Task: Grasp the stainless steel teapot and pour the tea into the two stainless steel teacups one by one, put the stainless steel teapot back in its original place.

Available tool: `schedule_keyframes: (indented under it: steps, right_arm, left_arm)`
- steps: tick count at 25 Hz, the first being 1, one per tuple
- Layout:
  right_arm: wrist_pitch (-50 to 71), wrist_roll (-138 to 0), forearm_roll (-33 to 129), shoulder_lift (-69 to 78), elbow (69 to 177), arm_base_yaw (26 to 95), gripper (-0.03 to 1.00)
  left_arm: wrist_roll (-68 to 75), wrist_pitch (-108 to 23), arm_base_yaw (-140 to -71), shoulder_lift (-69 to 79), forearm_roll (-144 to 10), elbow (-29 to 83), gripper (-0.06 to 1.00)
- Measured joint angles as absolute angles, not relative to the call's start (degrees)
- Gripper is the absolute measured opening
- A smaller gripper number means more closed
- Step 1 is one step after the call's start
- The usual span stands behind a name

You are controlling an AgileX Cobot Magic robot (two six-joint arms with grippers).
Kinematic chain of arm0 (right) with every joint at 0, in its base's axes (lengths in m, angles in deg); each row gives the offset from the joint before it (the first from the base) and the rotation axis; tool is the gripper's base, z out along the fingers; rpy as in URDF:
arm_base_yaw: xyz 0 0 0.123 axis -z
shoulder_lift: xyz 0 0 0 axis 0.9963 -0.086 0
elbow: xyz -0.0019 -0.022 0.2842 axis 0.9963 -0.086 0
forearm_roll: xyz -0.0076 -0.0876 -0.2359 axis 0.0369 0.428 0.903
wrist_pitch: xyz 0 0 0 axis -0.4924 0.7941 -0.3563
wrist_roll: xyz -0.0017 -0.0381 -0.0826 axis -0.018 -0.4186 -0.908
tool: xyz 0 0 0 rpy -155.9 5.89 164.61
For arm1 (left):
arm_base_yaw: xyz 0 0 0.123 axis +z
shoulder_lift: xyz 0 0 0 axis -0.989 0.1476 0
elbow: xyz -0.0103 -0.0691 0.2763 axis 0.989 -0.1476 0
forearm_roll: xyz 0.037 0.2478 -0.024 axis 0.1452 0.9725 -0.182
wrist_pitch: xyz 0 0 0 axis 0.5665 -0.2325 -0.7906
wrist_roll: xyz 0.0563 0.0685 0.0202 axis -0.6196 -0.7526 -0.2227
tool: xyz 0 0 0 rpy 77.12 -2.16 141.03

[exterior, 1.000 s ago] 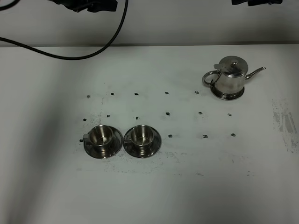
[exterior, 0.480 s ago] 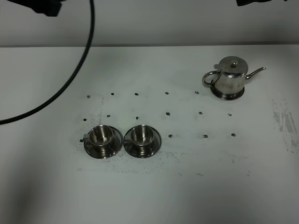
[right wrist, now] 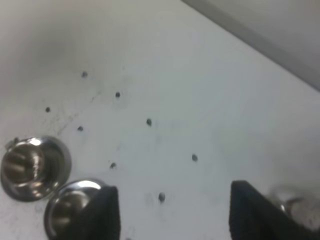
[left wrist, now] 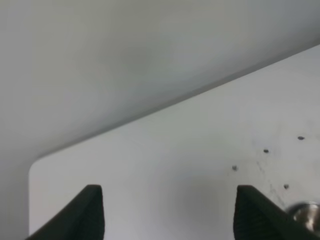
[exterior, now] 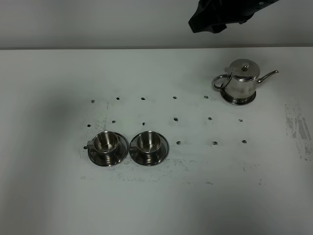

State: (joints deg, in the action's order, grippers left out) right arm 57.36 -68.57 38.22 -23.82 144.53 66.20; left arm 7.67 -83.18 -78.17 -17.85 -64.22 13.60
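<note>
My left gripper, fingers apart, has gone from the overhead view. The two teacups stand front-left and look empty. The teapot sits untouched far right. My right gripper, fingers wide apart, has just swung in behind it, so I judge the grasp comes next.

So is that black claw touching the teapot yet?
Apart. The exterior high view shows the right gripper well clear of the stainless steel teapot, with bare table between them.
</note>
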Motion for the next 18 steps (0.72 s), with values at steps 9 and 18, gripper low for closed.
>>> schedule_keyframes:
  steps: [9,18]
  right_arm:
    - [54.45,-68.57,40.53,-28.21,143.5,62.89,0.47]
    - [51.34,-69.4,42.97,-33.41,143.5,60.23,0.46]
  left_arm:
    - [22.8,-100.83,-77.95,-34.8,-58.14,4.55,0.54]
    - [26.16,-102.47,-77.95,-49.23,-60.59,-14.44,0.54]
